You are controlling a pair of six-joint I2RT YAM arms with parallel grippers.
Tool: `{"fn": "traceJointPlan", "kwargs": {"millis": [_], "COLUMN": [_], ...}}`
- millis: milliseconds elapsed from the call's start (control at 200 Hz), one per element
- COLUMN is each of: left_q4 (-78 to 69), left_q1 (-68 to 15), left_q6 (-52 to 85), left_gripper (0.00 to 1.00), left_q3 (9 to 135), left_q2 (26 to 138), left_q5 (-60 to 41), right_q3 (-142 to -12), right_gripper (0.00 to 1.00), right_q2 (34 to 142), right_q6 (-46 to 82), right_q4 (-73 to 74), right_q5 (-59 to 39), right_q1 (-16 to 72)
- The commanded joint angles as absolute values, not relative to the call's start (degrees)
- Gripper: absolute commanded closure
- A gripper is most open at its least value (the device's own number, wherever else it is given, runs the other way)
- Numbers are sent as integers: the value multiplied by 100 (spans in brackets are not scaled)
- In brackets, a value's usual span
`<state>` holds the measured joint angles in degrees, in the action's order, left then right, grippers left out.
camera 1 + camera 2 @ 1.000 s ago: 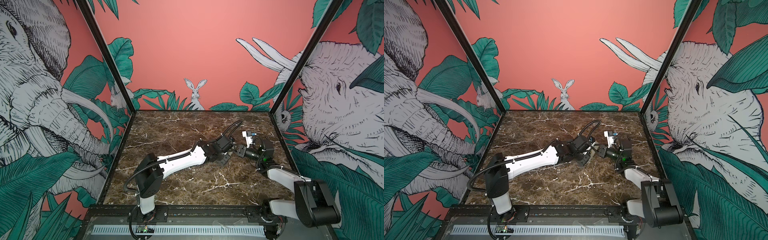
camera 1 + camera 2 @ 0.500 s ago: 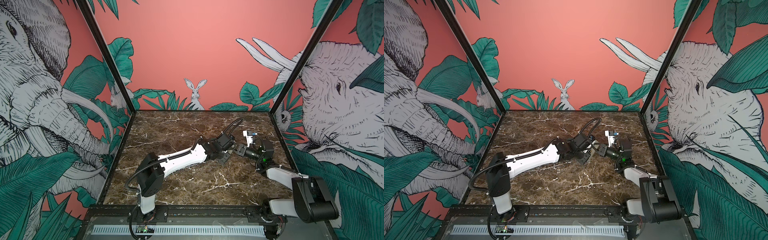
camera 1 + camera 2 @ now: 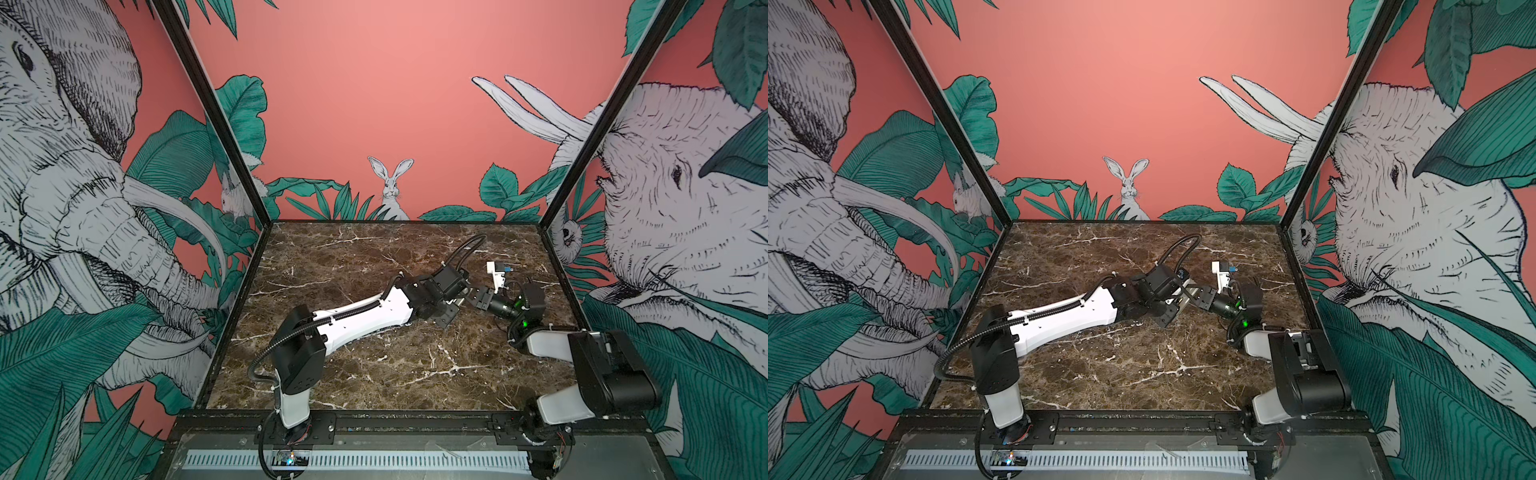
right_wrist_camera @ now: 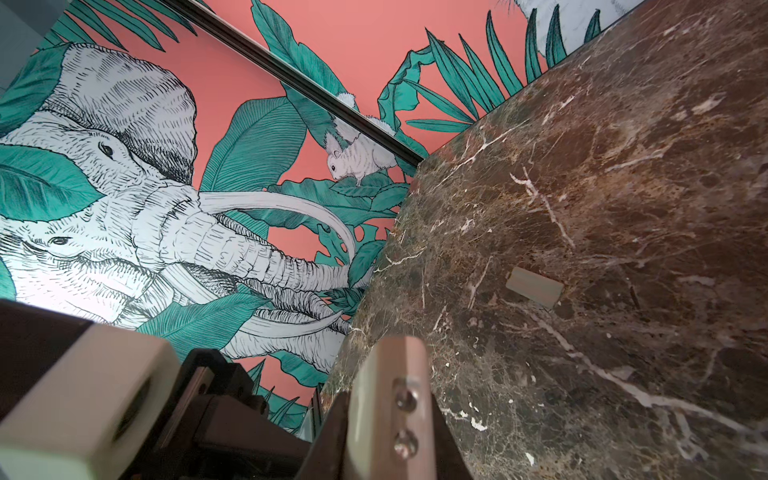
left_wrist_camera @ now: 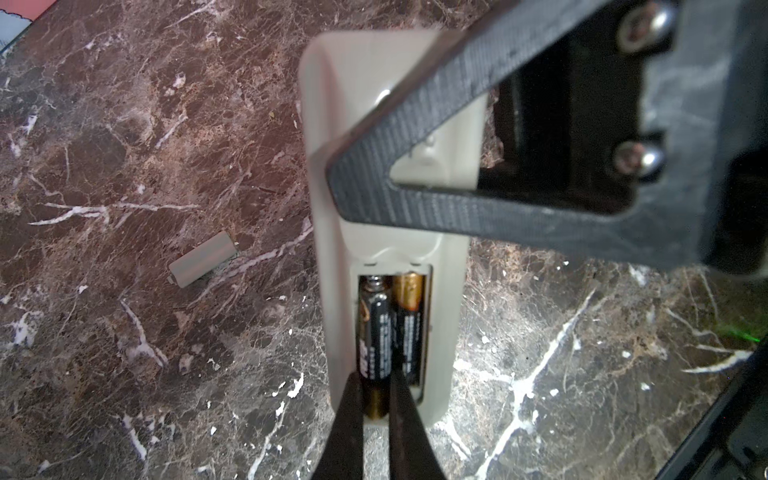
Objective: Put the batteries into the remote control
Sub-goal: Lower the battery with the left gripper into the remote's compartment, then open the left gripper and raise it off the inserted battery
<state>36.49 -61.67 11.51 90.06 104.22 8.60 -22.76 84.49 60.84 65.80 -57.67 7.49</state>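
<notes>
1. Two batteries [image 5: 390, 328] sit side by side in the open recess at one end of the remote control [image 5: 345, 83], which faces back-up over the marble table [image 5: 124, 124].
2. On the gold end of one of them the left gripper [image 5: 375, 382] is pinched narrow, a fingertip on either side.
3. Over the remote's other half the right gripper [image 3: 467, 297] is clamped; one grey finger [image 5: 415, 116] crosses its back.
4. Off to the side, the grey cover plate [image 5: 203, 258] lies flat on the marble, apart from the remote.

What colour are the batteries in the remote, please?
The batteries are black with gold ends; left wrist view.
</notes>
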Motion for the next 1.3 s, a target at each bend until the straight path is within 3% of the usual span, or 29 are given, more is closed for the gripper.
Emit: {"fn": "traceJointPlan", "kwargs": {"millis": [0,960,1160,1295], "left_q4": [3704,3701,3648,3612], "left_q1": [-6143,-6144,-6143,-6143], "left_q6": [1073,1081,1081,1064], "left_gripper": [96,82,76,65], "left_q3": [9044,8952,8882,8835], "left_q2": [10327,10117,10027,9886], "left_q5": [829,902,853,854], "right_q3": [-2392,-2474,-2487,-2494], "right_gripper": [100,100,100,100], "right_q2": [8127,8264,8298,8310], "right_q6": [6317,6530,6530,6530], "right_q4": [7165,7280,7264,7225], "right_q5": [-6311,-6385,-6399,-6409], "right_q1": [846,840,843,837]}}
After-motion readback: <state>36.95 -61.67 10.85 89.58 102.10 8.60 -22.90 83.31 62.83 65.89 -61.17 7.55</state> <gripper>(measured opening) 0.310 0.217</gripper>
